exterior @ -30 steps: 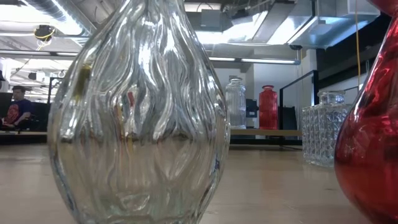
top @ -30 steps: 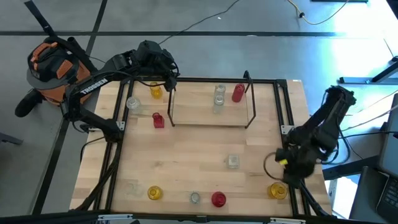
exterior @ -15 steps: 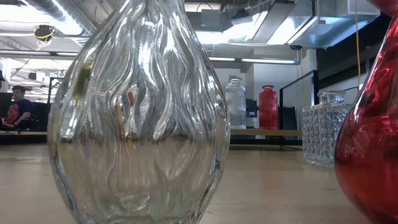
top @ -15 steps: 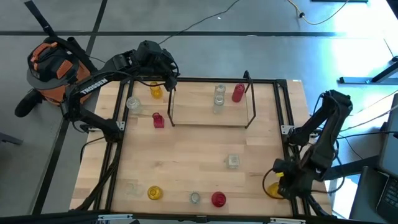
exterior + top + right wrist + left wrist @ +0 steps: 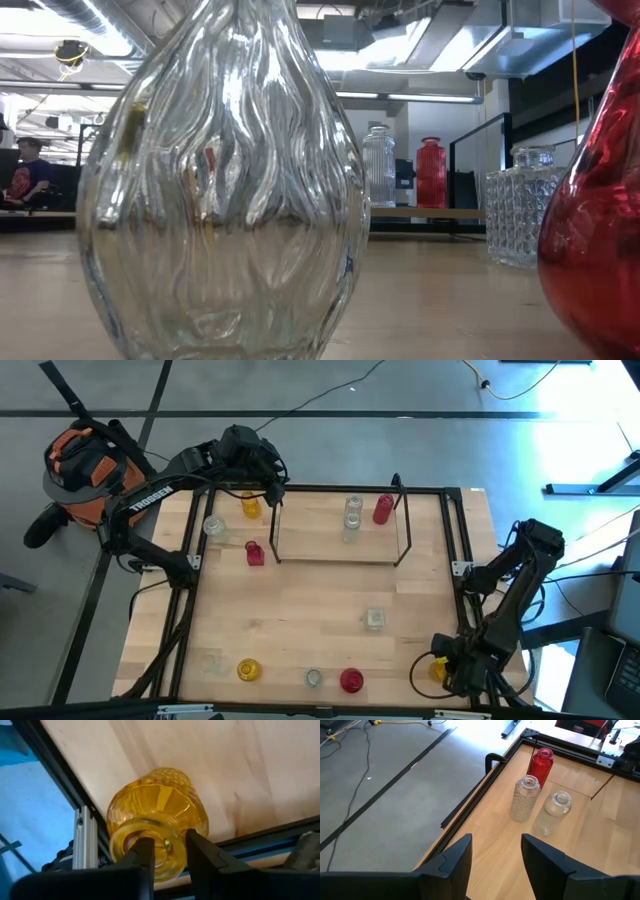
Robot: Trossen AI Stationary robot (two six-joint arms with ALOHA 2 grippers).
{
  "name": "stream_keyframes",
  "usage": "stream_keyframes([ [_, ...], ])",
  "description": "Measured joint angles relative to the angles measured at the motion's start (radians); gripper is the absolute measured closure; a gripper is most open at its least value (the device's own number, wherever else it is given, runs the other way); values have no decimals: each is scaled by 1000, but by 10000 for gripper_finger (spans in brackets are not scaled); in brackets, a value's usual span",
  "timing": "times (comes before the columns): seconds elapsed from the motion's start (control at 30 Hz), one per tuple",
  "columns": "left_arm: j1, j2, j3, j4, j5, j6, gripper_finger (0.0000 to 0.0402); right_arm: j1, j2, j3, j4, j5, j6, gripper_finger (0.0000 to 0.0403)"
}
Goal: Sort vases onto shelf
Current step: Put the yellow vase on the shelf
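Faceted yellow translucent glass vase (image 5: 157, 817) with a thick round rim sits at the table's near right corner. We see the right gripper (image 5: 162, 851) straddling that rim; the left gripper (image 5: 492, 855), fingers parted and empty, waits over the shelf (image 5: 335, 550).

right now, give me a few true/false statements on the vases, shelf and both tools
1. Three vases stand on the shelf. True.
2. The right tool is at a red vase. False: its fingers straddle the rim of the yellow vase at the table's near right corner.
3. The left tool holds a clear vase. False: it is open and empty.
4. The red vase on the shelf stands upright. True.
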Motion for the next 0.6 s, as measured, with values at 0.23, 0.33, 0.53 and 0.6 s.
stream_keyframes([
  [0.23, 0, 0, 0, 0, 2, -13, 239, -42, 6, 3, 18, 22, 45, 386],
  [0.33, 0, 0, 0, 2, 9, -12, 239, -95, -30, -3, -49, 78, 23, 394],
  [0.53, 0, 0, 0, 47, 26, -5, 239, -281, -152, 4, -108, 153, -174, 398],
  [0.6, 0, 0, 0, 54, 28, -5, 239, -365, -188, 16, -114, 152, -265, 398],
])
